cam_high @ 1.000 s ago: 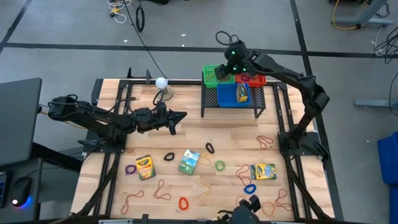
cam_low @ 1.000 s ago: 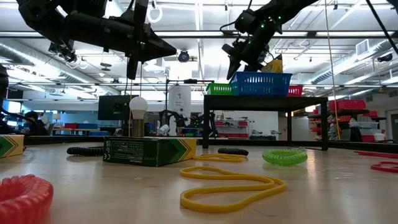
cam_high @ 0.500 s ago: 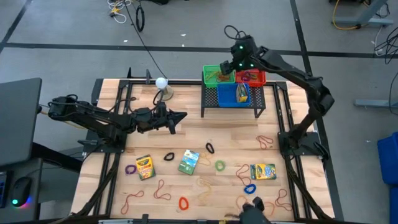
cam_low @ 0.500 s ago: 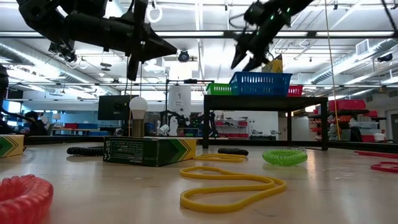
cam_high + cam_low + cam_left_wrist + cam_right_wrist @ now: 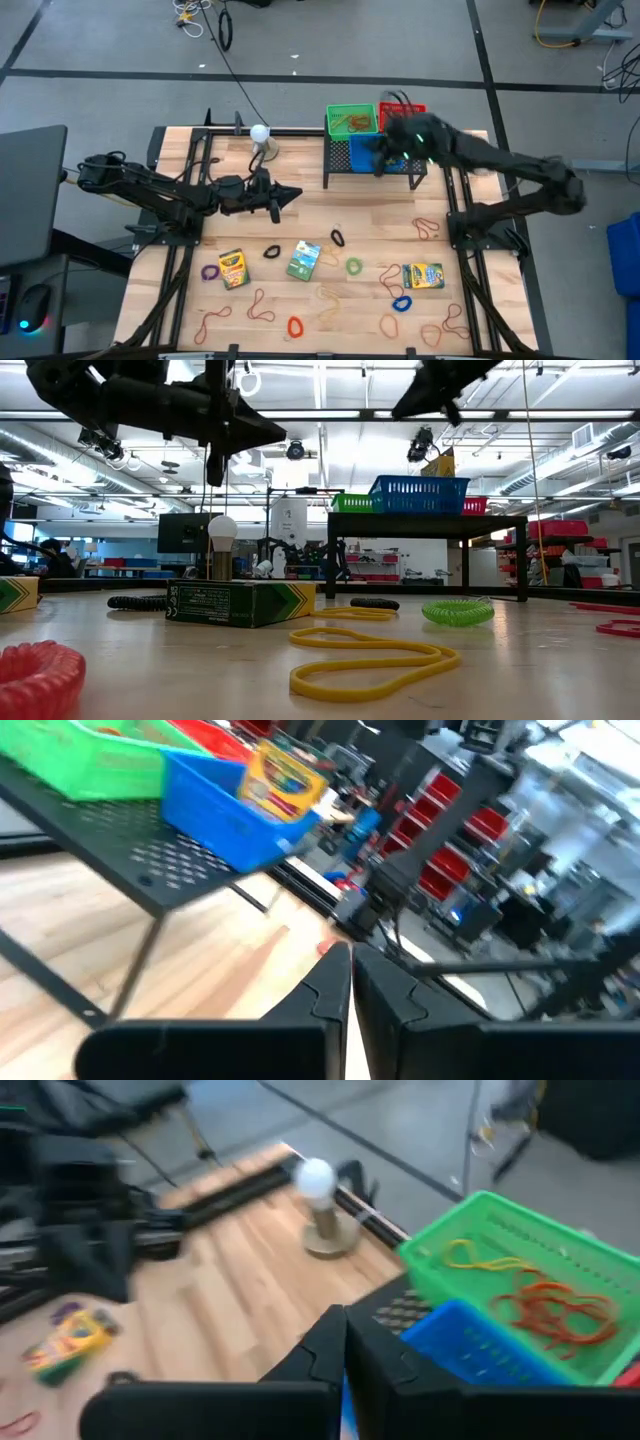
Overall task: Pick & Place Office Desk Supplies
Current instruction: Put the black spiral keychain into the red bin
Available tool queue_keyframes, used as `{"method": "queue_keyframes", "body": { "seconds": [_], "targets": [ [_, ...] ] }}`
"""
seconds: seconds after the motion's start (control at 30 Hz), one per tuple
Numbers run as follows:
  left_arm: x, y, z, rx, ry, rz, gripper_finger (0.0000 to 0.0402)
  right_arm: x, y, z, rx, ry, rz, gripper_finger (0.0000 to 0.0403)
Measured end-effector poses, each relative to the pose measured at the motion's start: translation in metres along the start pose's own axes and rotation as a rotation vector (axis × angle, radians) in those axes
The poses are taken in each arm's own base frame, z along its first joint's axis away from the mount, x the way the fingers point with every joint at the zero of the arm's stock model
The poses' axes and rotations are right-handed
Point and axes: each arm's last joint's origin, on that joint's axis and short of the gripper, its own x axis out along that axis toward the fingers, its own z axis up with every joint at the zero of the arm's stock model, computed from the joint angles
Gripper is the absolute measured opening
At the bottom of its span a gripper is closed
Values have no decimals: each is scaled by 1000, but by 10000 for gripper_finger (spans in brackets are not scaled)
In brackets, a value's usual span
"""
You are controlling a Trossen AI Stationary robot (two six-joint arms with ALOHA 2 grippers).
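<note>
right tool (image 5: 381,165) | moved from green bin (image 5: 351,121) to blue bin (image 5: 372,152) | closed

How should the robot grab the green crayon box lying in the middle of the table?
The green crayon box lies flat, slightly turned. Probably best to come straight down and pinch across its two long edges, the narrower span. A yellow loop lies right against its right long edge, leaving the finger there little room.

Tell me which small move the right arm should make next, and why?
Probably swing down toward the table: the right pincer is shut and empty above the rack, while crayon boxes and loops lie unsorted on its side.
</note>
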Motion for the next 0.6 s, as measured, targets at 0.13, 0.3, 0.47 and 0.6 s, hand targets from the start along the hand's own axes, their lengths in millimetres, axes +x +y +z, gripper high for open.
{"method": "queue_keyframes", "body": {
  "seconds": [0.13,0.3,0.47,0.6],
  "targets": [
    [0,1,-4,10,56,-3,17,-23,19,-40,36,-33,14,22],
    [2,-2,-7,15,152,-18,5,-44,34,-87,33,-9,60,6],
    [7,-22,-5,121,356,35,6,-51,48,-121,5,50,124,12],
    [3,-33,-5,179,479,120,6,-51,57,-141,-12,112,165,27]
  ]
}}
